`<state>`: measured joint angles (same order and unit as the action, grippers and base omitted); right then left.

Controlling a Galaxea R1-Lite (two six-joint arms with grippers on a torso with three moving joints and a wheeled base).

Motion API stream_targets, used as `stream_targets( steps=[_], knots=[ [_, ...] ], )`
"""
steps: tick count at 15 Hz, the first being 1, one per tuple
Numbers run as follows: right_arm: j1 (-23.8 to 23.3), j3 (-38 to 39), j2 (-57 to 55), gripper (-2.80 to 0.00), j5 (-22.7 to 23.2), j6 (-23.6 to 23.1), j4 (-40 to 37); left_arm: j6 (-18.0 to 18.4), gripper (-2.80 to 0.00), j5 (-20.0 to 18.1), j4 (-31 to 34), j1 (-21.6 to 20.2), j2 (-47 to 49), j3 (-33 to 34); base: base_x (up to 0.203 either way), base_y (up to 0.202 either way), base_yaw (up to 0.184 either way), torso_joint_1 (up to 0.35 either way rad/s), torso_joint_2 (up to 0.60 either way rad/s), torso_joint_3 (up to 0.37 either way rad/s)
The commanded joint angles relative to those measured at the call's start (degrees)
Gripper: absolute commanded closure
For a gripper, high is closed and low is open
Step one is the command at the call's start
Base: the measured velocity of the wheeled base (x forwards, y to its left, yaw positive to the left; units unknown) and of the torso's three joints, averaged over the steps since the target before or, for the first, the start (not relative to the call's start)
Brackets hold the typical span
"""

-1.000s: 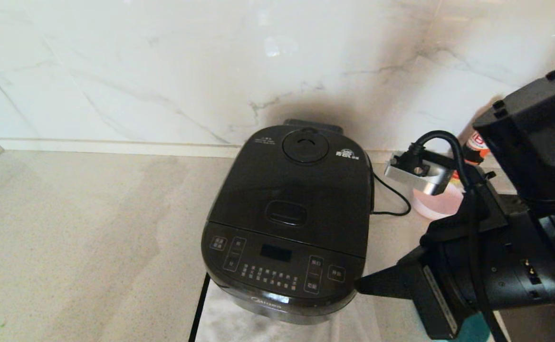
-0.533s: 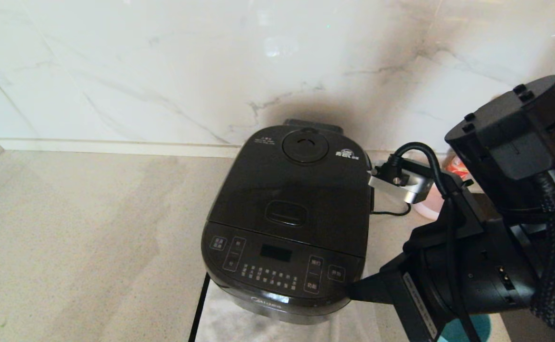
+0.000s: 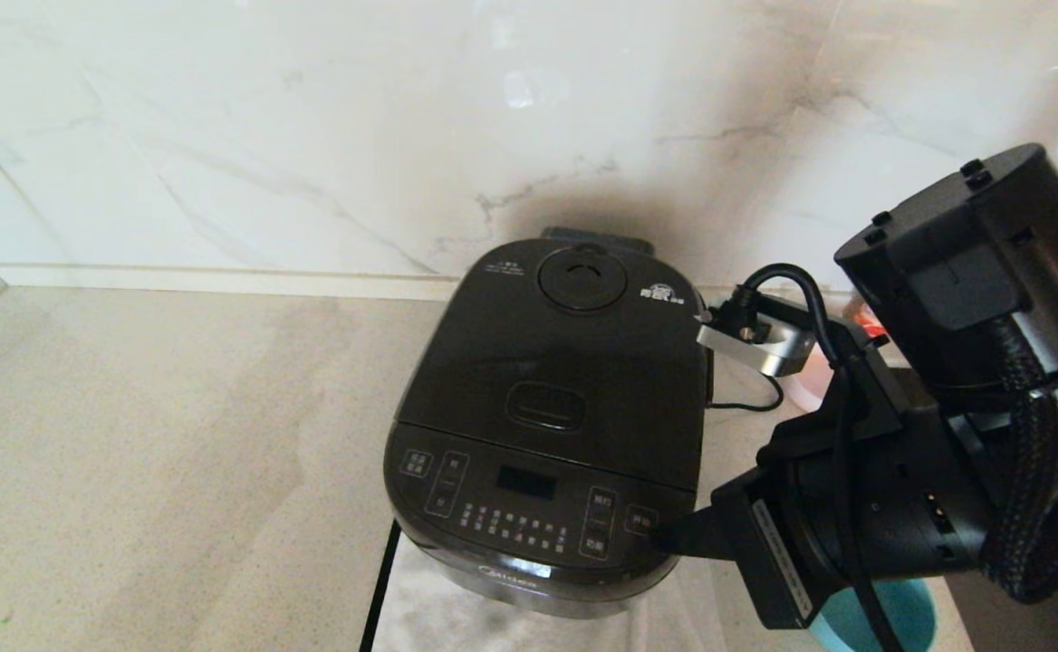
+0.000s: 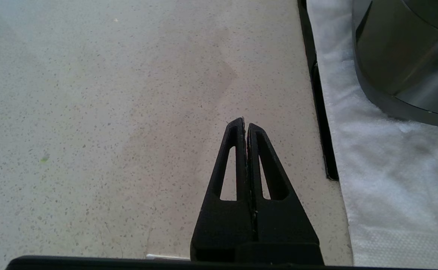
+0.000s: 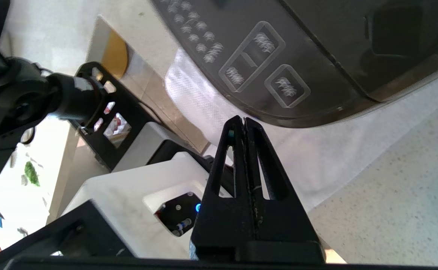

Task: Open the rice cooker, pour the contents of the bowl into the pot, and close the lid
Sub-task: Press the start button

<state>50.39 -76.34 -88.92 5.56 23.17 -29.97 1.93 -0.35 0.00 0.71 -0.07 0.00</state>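
The black rice cooker (image 3: 547, 426) stands at the back of the counter with its lid (image 3: 574, 353) closed, so the pot is hidden. My right gripper (image 3: 660, 536) is shut and empty, its tip at the cooker's front right corner beside the button panel (image 5: 275, 60); in the right wrist view the gripper (image 5: 243, 120) points just below the panel's edge. A teal bowl (image 3: 887, 616) shows under the right arm at the front right. The left gripper (image 4: 245, 123) is shut and empty over bare counter, left of the cooker's base (image 4: 402, 60); it is out of the head view.
A white cloth (image 3: 456, 616) lies under the cooker, with a black strip (image 3: 377, 589) along its left side. The black cord (image 3: 755, 398) loops at the cooker's right. A pale pink dish (image 3: 803, 385) is mostly hidden behind the right arm. The marble wall stands close behind.
The right arm has barely moved, keeping its shut tip at the cooker's front right corner. The cooker has not moved and its lid stays closed.
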Motion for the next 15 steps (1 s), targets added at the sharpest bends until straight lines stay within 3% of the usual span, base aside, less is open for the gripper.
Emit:
stream_targets(
  steps=[1,15],
  knots=[
    [-1.18,0.78,-0.12,0.0,0.07,0.2,0.87,0.01,0.0,0.0,-0.06,0.0,0.07,0.09,0.0,0.0,0.0,0.0,0.0,0.0],
    [-4.46,0.67,-2.78,0.0,1.84,1.17,4.47,0.01,0.0,0.0,0.0,0.0,0.07,0.09,0.0,0.0,0.0,0.0,0.0,0.0]
  ],
)
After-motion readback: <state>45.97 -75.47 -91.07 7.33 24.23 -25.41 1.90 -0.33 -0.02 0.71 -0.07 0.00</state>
